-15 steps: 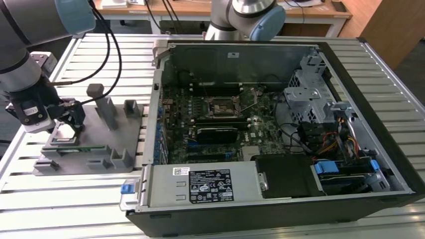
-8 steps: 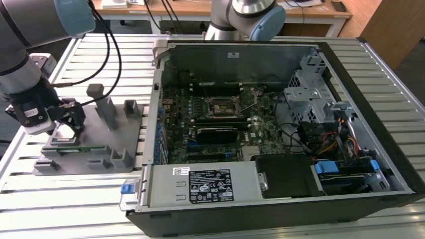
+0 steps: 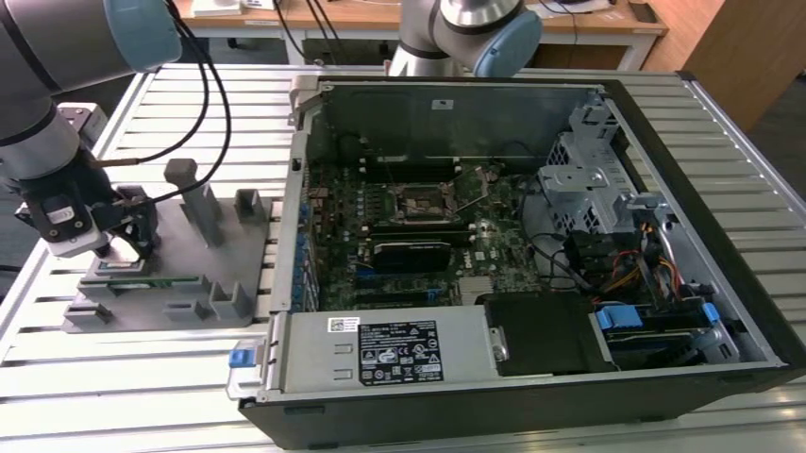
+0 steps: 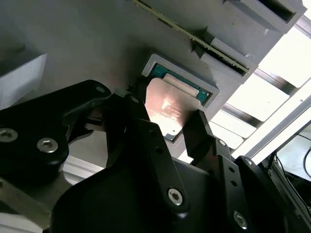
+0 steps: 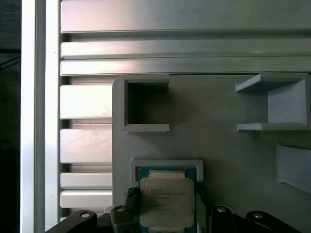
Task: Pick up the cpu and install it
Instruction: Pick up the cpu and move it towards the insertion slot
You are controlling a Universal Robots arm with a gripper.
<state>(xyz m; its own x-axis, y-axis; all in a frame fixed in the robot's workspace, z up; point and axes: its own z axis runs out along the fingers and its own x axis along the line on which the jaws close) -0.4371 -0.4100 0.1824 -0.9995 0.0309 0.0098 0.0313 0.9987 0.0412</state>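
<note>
Open astride the cpu (image 5: 166, 199) at two opposite edges, the claw (image 3: 132, 247) stood low over the grey fixture (image 3: 189, 283) on the slatted table (image 3: 189, 104), at the exterior view's left. The chip sat in its shallow pocket, metal top up. The fingers (image 4: 199, 131) were about to meet only its sides, probably to spare the underside. The pocket's walls held it square for that grip. The open computer case (image 3: 705, 236), with its motherboard socket (image 3: 422, 200), lay well apart.

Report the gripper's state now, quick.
Gripper: open, just starting to close on the cpu, one finger beside each side, with the cpu sitting in its pocket in the grey fixture.
</note>
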